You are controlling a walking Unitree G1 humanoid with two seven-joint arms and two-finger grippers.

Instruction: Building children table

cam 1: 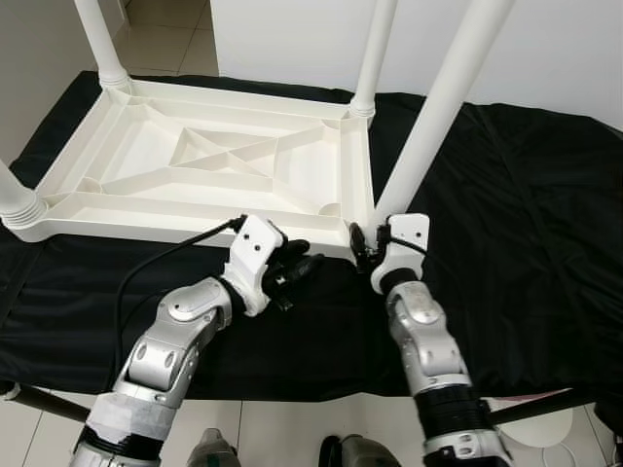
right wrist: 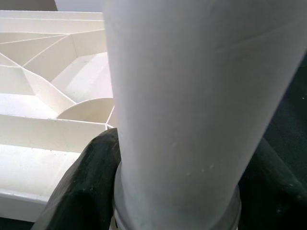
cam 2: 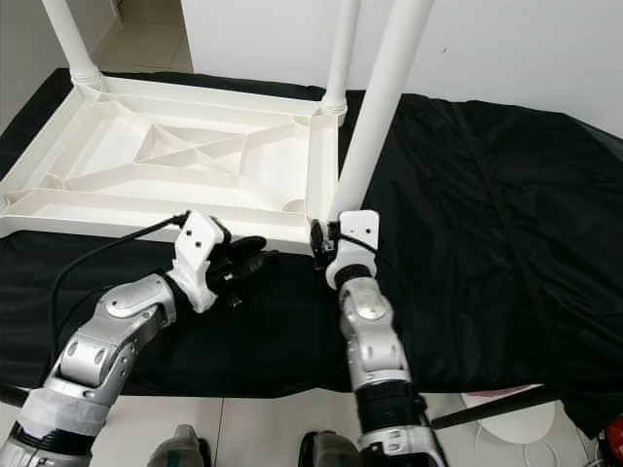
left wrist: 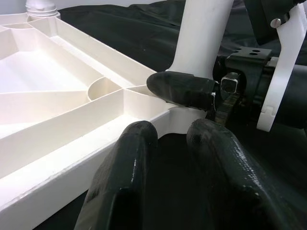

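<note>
A white plastic children's table (cam 1: 195, 209) lies upside down on a black cloth. A long white leg (cam 1: 438, 107) leans to the right over the table's near right corner (cam 1: 358, 226), its foot end at the socket. My right gripper (cam 1: 375, 238) is shut on the base of this leg; its black fingers (right wrist: 84, 184) press on both sides of it. My left gripper (cam 1: 297, 265) hovers just in front of the table's near rim, left of that corner. Its fingers (left wrist: 127, 182) are slightly open with nothing between them.
Three other legs stand upright in the far left (cam 1: 102, 44), far right (cam 1: 375, 49) and near left (cam 1: 15, 199) corners. The black cloth (cam 1: 526, 214) stretches wide to the right. A white wall rises behind, and tiled floor lies below the front edge.
</note>
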